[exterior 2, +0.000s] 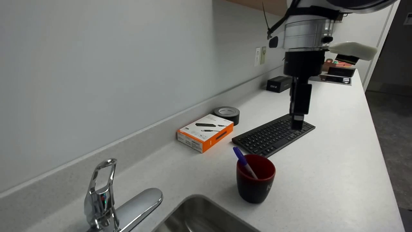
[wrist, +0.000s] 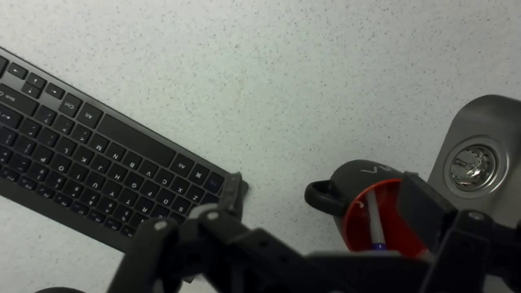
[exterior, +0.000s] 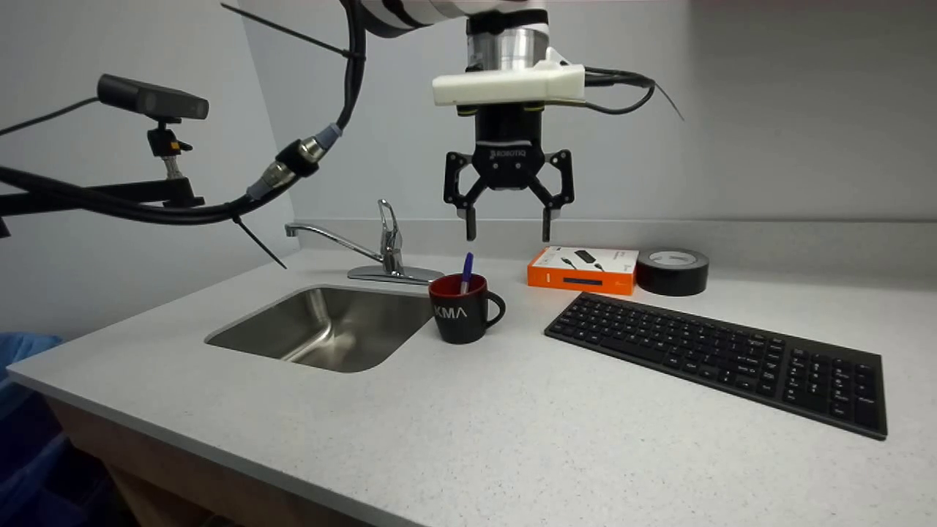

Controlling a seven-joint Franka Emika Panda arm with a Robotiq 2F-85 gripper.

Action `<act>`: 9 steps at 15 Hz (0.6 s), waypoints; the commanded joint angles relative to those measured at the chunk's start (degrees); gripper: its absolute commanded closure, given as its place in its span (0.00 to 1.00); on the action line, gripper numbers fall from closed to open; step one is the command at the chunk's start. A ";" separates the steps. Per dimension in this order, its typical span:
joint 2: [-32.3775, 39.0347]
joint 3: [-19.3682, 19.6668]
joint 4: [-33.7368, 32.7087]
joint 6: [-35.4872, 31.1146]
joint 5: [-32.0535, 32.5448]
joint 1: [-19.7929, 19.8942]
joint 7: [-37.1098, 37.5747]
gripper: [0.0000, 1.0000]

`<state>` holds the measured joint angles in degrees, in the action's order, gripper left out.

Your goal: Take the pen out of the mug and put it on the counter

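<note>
The pen stands tilted in the mug, its blue end above the rim. In an exterior view the pen leans in the mug. The dark mug with red inside stands upright on the light grey counter, beside the sink. In the wrist view the pen shows its whitish barrel inside the mug; its blue end is mostly hidden by the gripper. My gripper is open and empty, above the mug and off toward its handle side. It also shows in an exterior view.
The steel sink and faucet lie beside the mug. An orange-and-white box and black tape roll stand near the back wall. A black keyboard lies on the mug's handle side.
</note>
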<state>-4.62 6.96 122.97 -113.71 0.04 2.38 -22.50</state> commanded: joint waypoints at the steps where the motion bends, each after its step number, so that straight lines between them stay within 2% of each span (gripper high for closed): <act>1: 1.67 -1.05 -1.32 -0.90 -1.67 -0.05 -0.85 0.00; 9: 9.38 -3.72 -6.68 -2.52 -7.45 -0.45 -2.42 0.00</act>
<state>0.12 3.87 120.58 -115.63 -4.44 1.79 -23.47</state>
